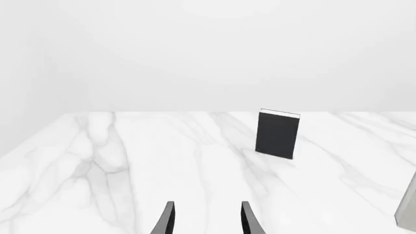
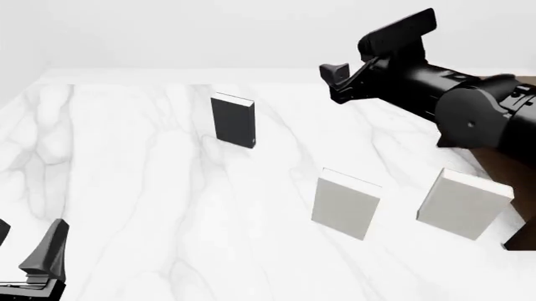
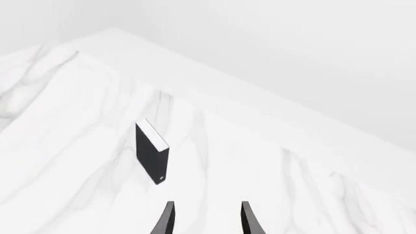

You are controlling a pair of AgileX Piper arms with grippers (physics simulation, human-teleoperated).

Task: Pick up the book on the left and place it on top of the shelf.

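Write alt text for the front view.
A thin dark charcoal book stands upright on a white marble table, two light grey books nearer right. The right gripper hovers raised; the left gripper waits low.

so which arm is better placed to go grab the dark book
Probably the right. The right gripper is raised over the table, open, with the book standing just ahead of its fingers. The left gripper sits low at the near edge, farther from the book.
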